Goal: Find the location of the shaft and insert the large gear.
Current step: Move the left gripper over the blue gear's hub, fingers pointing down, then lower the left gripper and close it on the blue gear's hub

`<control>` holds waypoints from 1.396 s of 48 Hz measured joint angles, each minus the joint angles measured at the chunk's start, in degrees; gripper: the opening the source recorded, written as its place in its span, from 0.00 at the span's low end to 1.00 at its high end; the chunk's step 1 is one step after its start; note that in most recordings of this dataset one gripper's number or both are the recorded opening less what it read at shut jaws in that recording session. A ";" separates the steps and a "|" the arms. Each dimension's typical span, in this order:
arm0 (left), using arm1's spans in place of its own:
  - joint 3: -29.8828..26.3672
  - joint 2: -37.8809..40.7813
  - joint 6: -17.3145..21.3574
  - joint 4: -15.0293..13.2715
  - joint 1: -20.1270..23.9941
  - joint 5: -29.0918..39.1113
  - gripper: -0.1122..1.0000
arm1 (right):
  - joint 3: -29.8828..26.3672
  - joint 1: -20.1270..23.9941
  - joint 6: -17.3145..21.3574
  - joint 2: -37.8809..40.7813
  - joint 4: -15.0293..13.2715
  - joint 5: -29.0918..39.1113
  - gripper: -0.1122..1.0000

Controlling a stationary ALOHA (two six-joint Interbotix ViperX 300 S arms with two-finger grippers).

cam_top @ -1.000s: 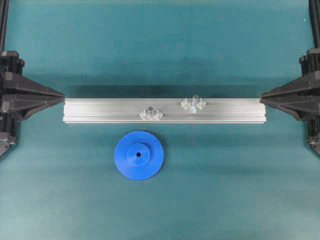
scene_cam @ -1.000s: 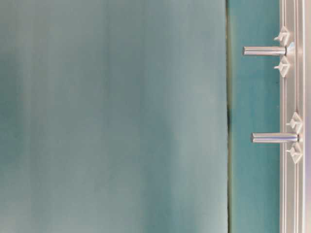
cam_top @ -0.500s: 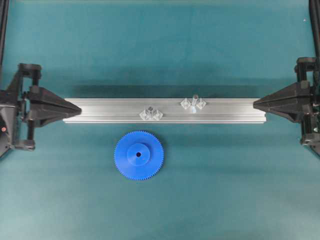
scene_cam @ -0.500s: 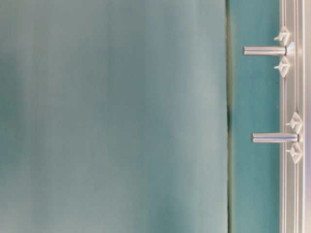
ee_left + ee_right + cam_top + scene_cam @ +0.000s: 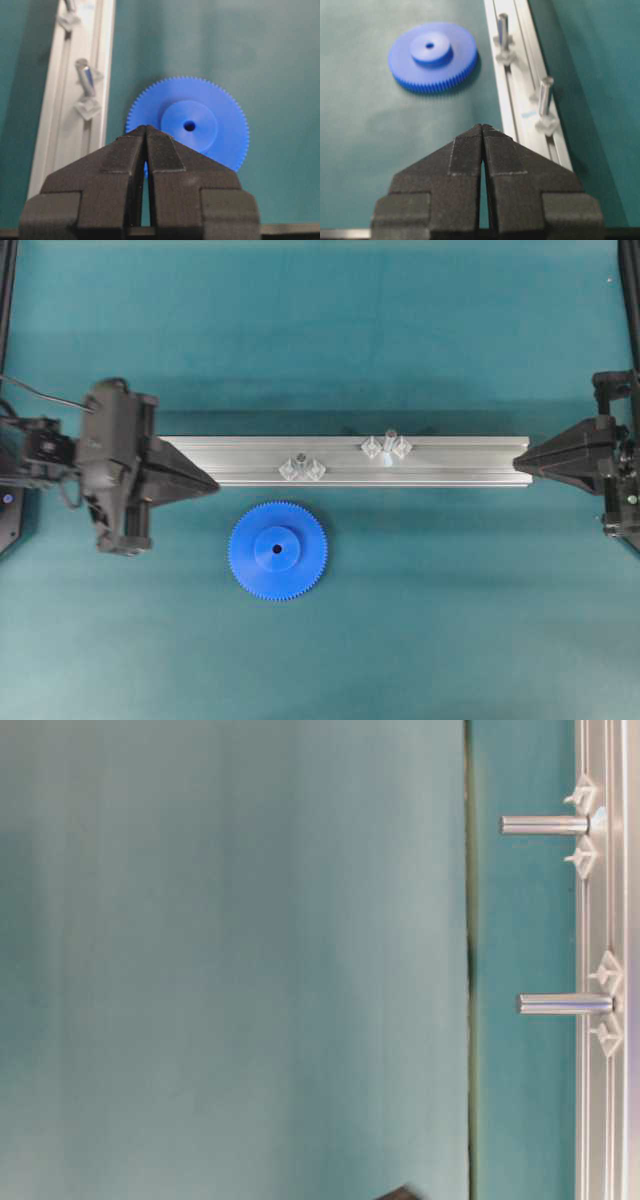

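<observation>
The large gear (image 5: pixel 278 550) is a blue toothed disc lying flat on the teal mat in front of the aluminium rail (image 5: pixel 450 475). The shaft (image 5: pixel 388 443) stands on the rail right of centre, with clear tabs spread at its sides. It also shows in the table-level view, shaft (image 5: pixel 545 824), and close by in the right wrist view, shaft (image 5: pixel 545 97). My left gripper (image 5: pixel 213 483) is shut and empty, over the rail's left end. Its tip (image 5: pixel 146 128) is clear of the gear. My right gripper (image 5: pixel 517 455) is shut and empty at the rail's right end, seen also as right gripper (image 5: pixel 482 126).
A similar peg (image 5: pixel 300 462) with bunched tabs stands on the rail left of centre, just behind the gear; it is also in the left wrist view, peg (image 5: pixel 87 80). The teal mat (image 5: pixel 450 620) spreads all round.
My left arm has swung rightward over the rail's left end towards the gear, and a dark tip now pokes into the bottom of the table-level view. The right gripper has come down and closed.
</observation>
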 measured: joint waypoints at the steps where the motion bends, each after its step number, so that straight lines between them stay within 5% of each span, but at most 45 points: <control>1: -0.26 0.88 0.00 0.00 -0.18 0.00 0.11 | 0.00 0.00 0.00 -0.18 0.00 0.35 0.10; 27: -12.57 19.16 0.09 0.00 -2.02 8.61 0.11 | 0.70 -1.32 0.09 -4.04 0.00 8.17 0.10; 67: -27.33 31.46 0.53 0.00 -4.04 27.33 0.11 | 2.11 -2.64 0.09 -4.83 -0.09 8.53 0.10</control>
